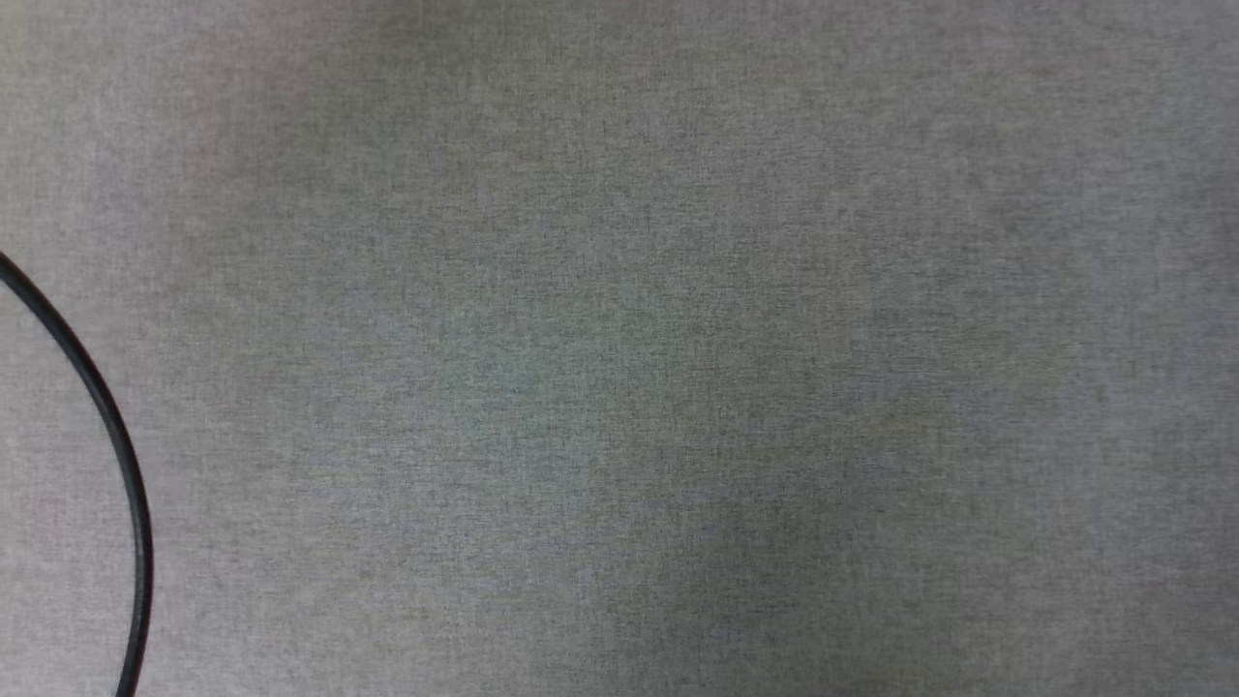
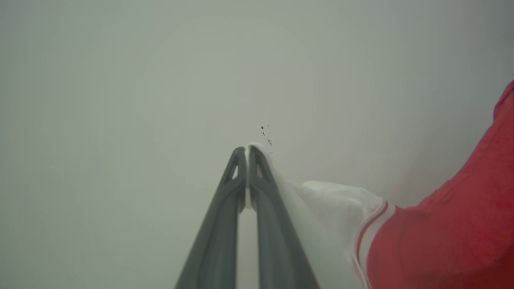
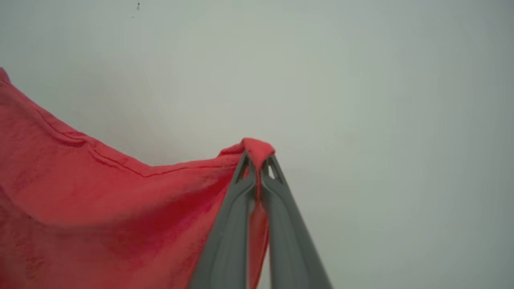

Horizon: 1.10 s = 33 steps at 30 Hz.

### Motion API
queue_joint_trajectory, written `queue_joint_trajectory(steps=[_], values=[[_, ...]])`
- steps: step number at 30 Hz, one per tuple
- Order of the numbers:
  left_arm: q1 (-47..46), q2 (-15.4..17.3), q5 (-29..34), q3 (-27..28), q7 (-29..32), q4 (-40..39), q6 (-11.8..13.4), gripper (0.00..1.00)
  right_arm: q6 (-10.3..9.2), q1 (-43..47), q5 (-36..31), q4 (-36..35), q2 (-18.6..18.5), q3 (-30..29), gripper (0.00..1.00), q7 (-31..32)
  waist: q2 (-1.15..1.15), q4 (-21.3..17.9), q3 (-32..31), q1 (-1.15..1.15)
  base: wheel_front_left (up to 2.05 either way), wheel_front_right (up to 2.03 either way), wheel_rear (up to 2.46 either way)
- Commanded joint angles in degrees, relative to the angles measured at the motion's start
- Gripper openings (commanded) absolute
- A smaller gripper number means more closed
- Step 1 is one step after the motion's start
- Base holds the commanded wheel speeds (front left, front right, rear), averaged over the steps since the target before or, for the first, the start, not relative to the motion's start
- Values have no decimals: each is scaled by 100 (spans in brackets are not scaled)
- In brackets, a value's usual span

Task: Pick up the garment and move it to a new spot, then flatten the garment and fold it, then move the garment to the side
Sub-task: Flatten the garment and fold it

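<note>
In the left wrist view my left gripper (image 2: 246, 152) is shut on the white sleeve edge of the garment (image 2: 441, 233); the sleeve runs right into striped trim and the red body. In the right wrist view my right gripper (image 3: 259, 158) is shut on a pinch of the garment's red cloth (image 3: 100, 192), whose hemmed edge sags away to the left. Both wrist views have a plain pale surface behind the cloth. The garment's lettering is hidden.
The head view looks down on a grey woven cloth surface (image 1: 619, 348). A black cable (image 1: 116, 436) curves along its left edge.
</note>
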Motion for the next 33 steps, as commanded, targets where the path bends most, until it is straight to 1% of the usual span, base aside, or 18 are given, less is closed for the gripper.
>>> queue_joint_trajectory(steps=[1, 7, 8, 11, 14, 16, 20, 25, 27, 33], values=[[2, -60, 2, -38, -56, 83, -11, 0, -4, -34, 24, 85, 66, 49, 0, -61, 0, 20, 40, -1, 0, 0, 0], [396, -146, -79, -212, -382, 653, -79, 0, -4, 407, 114, 472, 215, 543, 0, -310, 0, -19, 53, -1, 0, 0, 0], [710, -183, -140, -294, -573, 857, -103, 0, -4, 732, 315, 645, 302, 694, 0, -437, 0, -52, -11, -1, 0, 0, 0], [1180, -216, -205, -396, -745, 1003, -127, 0, -4, 1202, 497, 816, 430, 837, 0, -611, 0, -88, -116, -1, 0, 0, 0], [1739, -244, -263, -504, -893, 1027, -131, 0, -4, 1668, 703, 910, 499, 1024, 0, -805, 0, -91, -288, -1, 0, 0, 0], [2151, -189, -302, -537, -966, 979, -129, 0, -4, 2004, 835, 931, 508, 1186, 0, -897, 0, -102, -423, -1, 0, 0, 0], [3143, -110, -455, -520, -1058, 716, -32, 0, -4, 2787, 1175, 838, 507, 1571, 0, -1032, 0, -135, -776, -1, 0, 0, 0], [4560, 206, -721, -367, -1096, -6, 258, 0, -4, 3715, 1592, 563, 274, 2048, 0, -1140, 0, -169, -1230, -1, 0, 0, 0], [5234, 341, -819, -399, -1093, -407, 386, 0, -4, 4047, 1771, 456, 154, 2189, 0, -1192, 0, -180, -1415, -1, 0, 0, 0], [7149, 748, -1148, -495, -877, -1719, 991, 0, -4, 5049, 2268, 58, -346, 2553, 0, -1324, 0, -160, -1918, -1, 0, 0, 0]])
